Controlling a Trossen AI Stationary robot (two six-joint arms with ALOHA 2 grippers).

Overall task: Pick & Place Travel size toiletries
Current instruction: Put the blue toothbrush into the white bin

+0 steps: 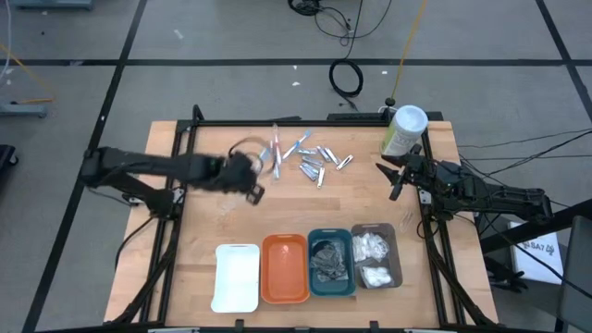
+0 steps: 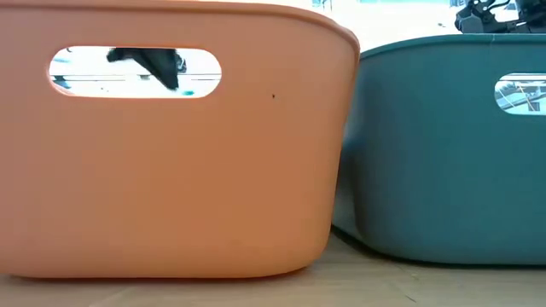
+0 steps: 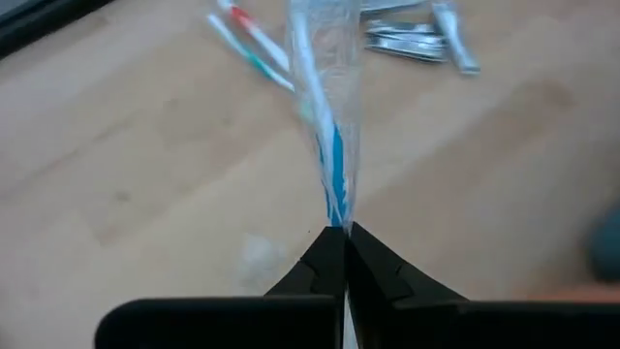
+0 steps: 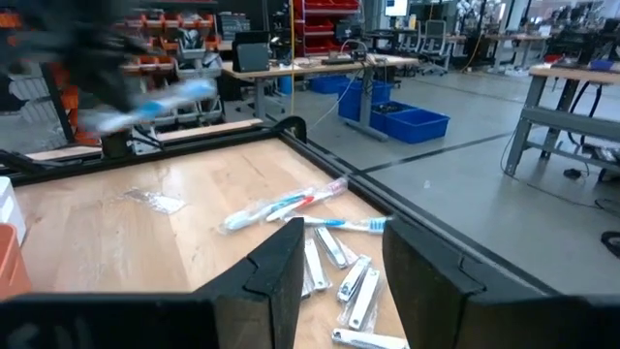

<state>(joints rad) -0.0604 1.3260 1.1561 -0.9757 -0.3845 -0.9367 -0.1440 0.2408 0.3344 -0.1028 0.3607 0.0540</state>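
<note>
My left gripper (image 1: 252,174) hangs above the table's far left middle, shut on a slim clear-wrapped stick with a blue stripe (image 3: 327,116), which also shows blurred in the right wrist view (image 4: 160,100). The other travel size toiletries (image 1: 313,159) lie in a loose heap at the far middle: wrapped sticks (image 4: 291,206) and small silvery metal pieces (image 4: 349,281). A red-and-green wrapped stick (image 3: 247,47) lies flat on the wood. My right gripper (image 1: 393,178) waits open at the right edge, its fingers (image 4: 276,267) level, with nothing between them. My left gripper pinches one end of the clear wrapper (image 3: 339,211) between its two fingertips. The fingers slant downward, and the stick runs on past them in line with them. The stick is lifted clear of the table.
Several trays stand in a row along the near edge: white (image 1: 236,277), orange (image 1: 284,270), teal (image 1: 330,242) with dark pieces, grey (image 1: 396,254) with white pads. A pale-green canister (image 1: 403,131) stands at the far right. In the low view, the orange (image 2: 171,170) and teal (image 2: 444,153) tray walls block the table.
</note>
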